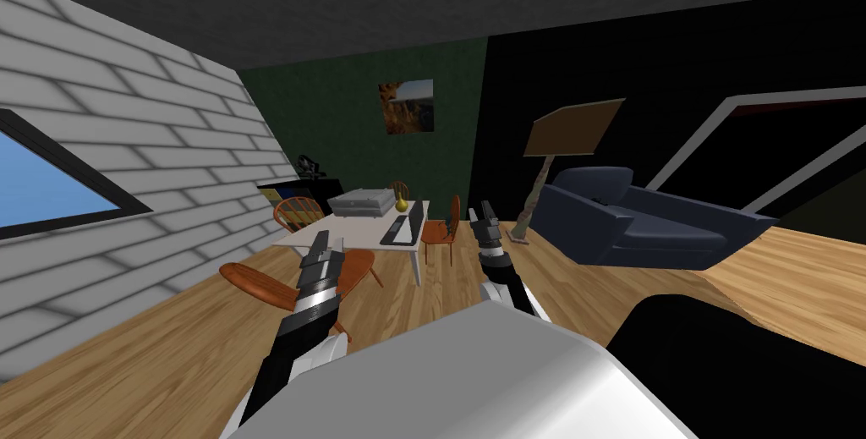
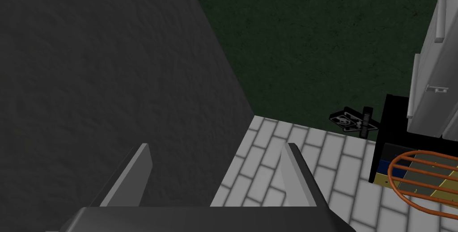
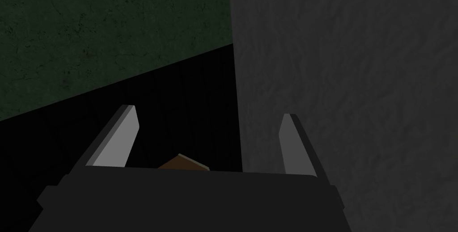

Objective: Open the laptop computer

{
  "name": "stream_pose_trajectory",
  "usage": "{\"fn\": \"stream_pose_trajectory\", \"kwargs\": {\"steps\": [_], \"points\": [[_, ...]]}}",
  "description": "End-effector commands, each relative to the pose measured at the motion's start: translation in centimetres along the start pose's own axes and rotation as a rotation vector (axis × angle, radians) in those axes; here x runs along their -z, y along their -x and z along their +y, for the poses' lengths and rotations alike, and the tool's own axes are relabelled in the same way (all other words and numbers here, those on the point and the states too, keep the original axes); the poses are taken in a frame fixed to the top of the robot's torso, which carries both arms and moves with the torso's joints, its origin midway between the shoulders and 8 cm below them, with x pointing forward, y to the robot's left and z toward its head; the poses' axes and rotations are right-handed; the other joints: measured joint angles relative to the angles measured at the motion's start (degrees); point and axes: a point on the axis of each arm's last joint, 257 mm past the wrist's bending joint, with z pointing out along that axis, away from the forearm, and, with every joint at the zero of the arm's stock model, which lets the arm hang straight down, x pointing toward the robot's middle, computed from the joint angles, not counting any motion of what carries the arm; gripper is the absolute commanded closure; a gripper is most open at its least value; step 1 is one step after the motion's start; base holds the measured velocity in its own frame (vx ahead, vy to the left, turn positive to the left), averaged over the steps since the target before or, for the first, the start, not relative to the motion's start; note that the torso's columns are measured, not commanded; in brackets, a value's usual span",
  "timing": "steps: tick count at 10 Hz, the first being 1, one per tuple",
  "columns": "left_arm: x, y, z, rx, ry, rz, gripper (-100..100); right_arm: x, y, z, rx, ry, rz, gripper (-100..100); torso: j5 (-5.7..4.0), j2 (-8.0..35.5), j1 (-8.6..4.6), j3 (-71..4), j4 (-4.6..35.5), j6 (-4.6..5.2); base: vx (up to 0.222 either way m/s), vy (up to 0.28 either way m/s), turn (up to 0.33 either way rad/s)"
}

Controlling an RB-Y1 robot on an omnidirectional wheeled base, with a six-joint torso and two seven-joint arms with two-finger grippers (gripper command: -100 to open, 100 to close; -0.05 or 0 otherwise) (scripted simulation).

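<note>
Shows left hand (image 1: 324, 238) and right hand (image 1: 484, 205), both spread, well short of dark laptop (image 1: 402, 227) on table (image 1: 338, 231), about equally far.

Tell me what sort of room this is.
Probably a living room that doubles as a study: a dark blue upholstered sofa beside a floor lamp with a brown shade, and a white table carrying a black laptop, ringed by orange wooden chairs.
</note>
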Motion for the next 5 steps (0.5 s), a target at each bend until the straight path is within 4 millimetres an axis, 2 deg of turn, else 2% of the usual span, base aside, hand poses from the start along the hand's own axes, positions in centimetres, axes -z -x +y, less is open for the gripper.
{"fn": "stream_pose_trajectory", "kwargs": {"steps": [1,3,4,5], "points": [[0.00,0.00,0.00,0.000,0.000,0.000,0,0.00,0.00,0.00,0.000,0.000,0.000,0,0.00,4.2,0.00,-8.5,4.2,0.00,0.000,0.000,0.000],[0.00,0.00,0.00,0.000,0.000,0.000,0,0.00,0.00,0.00,0.000,0.000,0.000,0,0.00,12.7,0.00,-25.4,12.7,0.00,0.000,0.000,0.000],[0.07,-0.44,0.33,-0.028,0.004,0.039,-100,0.00,0.00,0.00,0.000,0.000,0.000,0,0.00,16.9,0.00,-33.8,16.9,0.00,0.016,-0.011,-0.006],[0.13,-0.74,0.66,-0.049,0.008,0.066,-100,0.01,0.00,-0.02,0.000,0.000,0.000,0,0.00,18.8,-0.01,-37.8,18.8,0.00,0.021,-0.029,-0.007]]}}
